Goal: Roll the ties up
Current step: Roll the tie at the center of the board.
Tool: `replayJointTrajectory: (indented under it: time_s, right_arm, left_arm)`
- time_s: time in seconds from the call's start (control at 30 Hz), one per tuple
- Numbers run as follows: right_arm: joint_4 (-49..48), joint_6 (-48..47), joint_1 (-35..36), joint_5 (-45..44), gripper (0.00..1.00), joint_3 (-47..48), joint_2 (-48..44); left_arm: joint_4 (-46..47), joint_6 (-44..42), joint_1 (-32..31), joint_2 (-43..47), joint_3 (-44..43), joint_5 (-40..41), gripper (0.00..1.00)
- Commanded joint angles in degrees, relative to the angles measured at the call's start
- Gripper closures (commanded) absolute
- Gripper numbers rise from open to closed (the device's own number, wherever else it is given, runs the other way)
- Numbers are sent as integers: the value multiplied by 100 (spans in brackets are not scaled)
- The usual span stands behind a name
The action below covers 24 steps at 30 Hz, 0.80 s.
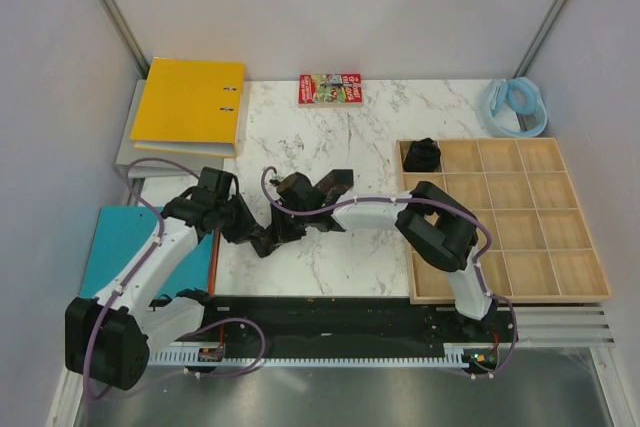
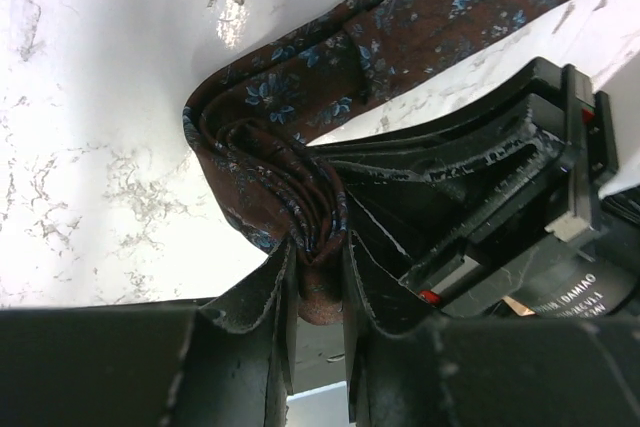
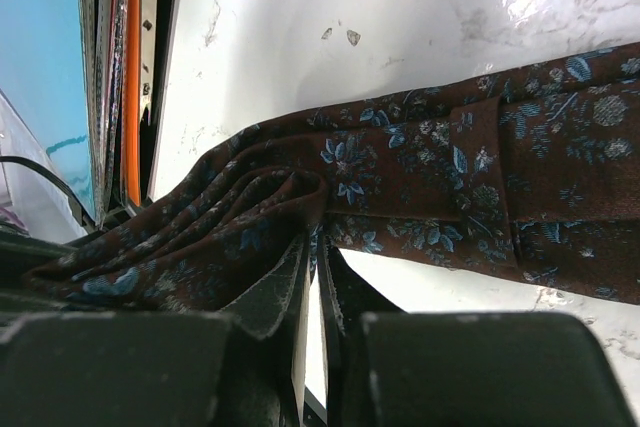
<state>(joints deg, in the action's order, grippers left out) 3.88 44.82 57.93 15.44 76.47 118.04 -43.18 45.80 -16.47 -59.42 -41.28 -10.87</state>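
Tightly, the left gripper (image 2: 318,259) pinched the spiral coil of the brown, blue-flowered woven tie (image 2: 300,97) on the glossy marbled table (image 2: 100,147), while the right gripper (image 3: 316,262) nipped its flat folded layers alongside.

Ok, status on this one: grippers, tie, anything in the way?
Left gripper shut on the dark brown blue-flowered necktie, coil partly wound. Right gripper shut on its folds. One dark rolled tie already in the wooden compartment tray. Nothing blocking.

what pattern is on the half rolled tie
Dark brown tie with small blue flowers, clearest in the right wrist view.
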Motion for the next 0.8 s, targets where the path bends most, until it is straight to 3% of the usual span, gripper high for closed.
replayJointTrajectory:
  time_s: [0.0,0.33,0.77]
  right_arm:
    - [-159,124,69,55,86,175,61]
    - [-98,150,43,-32,87,219,228]
    - [1052,-447,-282,-506,83,27,-404]
  left_arm:
    - [169,-317,-14,-236,-267,-56,98]
    - [442,-405,-5,-895,-346,129,98]
    - [547,-599,-6,-1801,-803,419,98]
